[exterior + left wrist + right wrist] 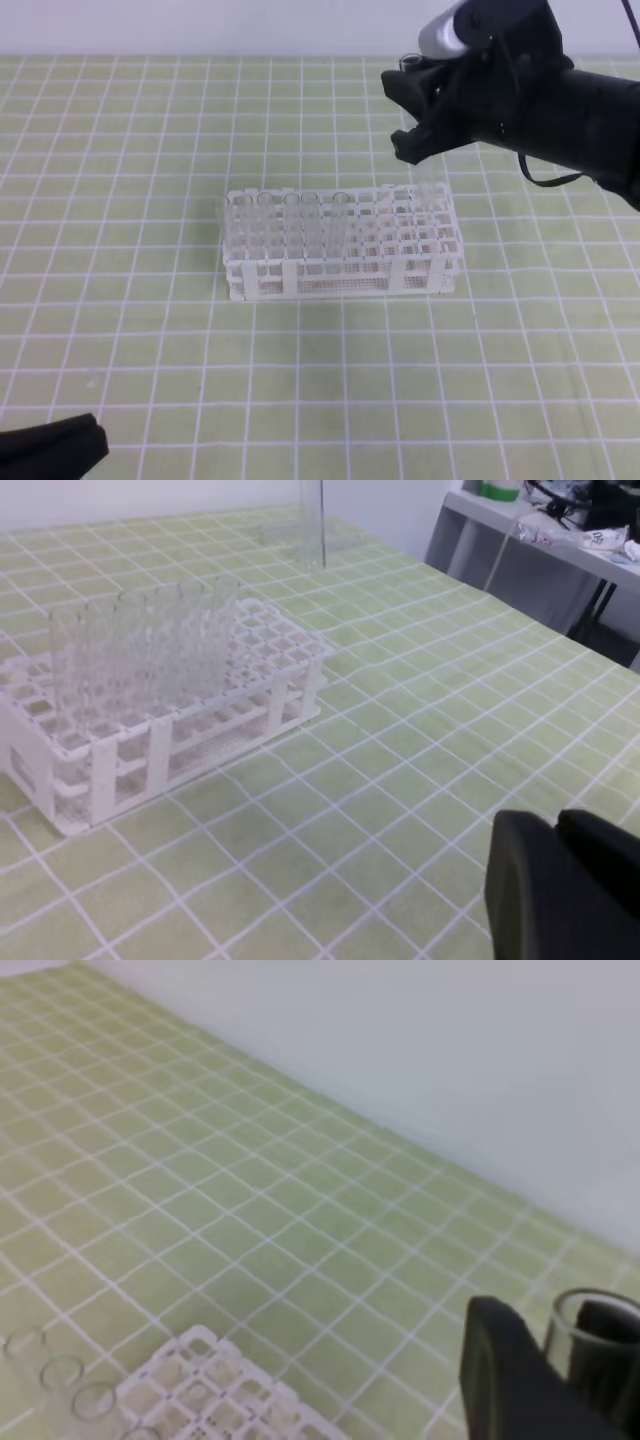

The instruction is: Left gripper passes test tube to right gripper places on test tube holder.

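Note:
My right gripper hangs above the back right corner of the test tube holder, shut on the upright clear test tube. In the right wrist view the tube's open rim sits between the black fingers, with the holder's corner below. The left wrist view shows that tube hanging far behind the holder. My left gripper is shut and empty, low at the near left corner, well away from the holder.
Several other clear tubes stand in the left half of the holder's front rows. A green gridded mat covers the table. A white wall runs along the far edge, and a cluttered grey desk stands beyond the table.

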`<state>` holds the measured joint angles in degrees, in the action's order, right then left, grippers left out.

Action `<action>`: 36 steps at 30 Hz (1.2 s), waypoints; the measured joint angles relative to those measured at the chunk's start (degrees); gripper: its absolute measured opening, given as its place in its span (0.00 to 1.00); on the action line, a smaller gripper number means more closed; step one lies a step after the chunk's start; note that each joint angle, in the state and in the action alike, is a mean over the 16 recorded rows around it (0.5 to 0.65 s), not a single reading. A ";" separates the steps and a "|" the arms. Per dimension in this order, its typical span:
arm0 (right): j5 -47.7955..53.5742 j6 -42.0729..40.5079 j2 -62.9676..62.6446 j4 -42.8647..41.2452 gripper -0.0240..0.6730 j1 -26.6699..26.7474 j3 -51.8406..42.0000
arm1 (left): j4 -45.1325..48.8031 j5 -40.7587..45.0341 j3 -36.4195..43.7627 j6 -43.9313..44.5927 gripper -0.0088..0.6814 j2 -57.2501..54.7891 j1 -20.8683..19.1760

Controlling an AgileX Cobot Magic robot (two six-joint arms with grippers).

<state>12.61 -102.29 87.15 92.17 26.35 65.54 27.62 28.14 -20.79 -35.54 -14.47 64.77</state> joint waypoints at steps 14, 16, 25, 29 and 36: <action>-20.57 54.59 1.71 -36.05 0.17 7.27 -0.84 | 0.44 0.10 0.01 -0.03 0.05 0.15 0.00; -23.31 60.47 2.27 -41.01 0.17 8.49 -1.54 | 0.42 0.10 0.01 -0.03 0.05 0.18 0.00; -33.91 79.37 4.64 -60.48 0.17 11.86 -5.78 | 0.45 0.07 0.01 -0.02 0.05 0.12 0.00; -37.54 87.24 5.34 -69.67 0.17 12.19 -7.25 | 0.37 0.17 0.02 -0.05 0.05 0.21 0.00; -40.66 97.90 6.87 -83.28 0.17 12.28 -8.18 | 0.31 0.23 0.02 -0.07 0.05 0.24 -0.01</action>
<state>-28.05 -4.40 94.01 8.89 38.63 57.37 27.93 28.38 -20.77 -35.61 -14.22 64.77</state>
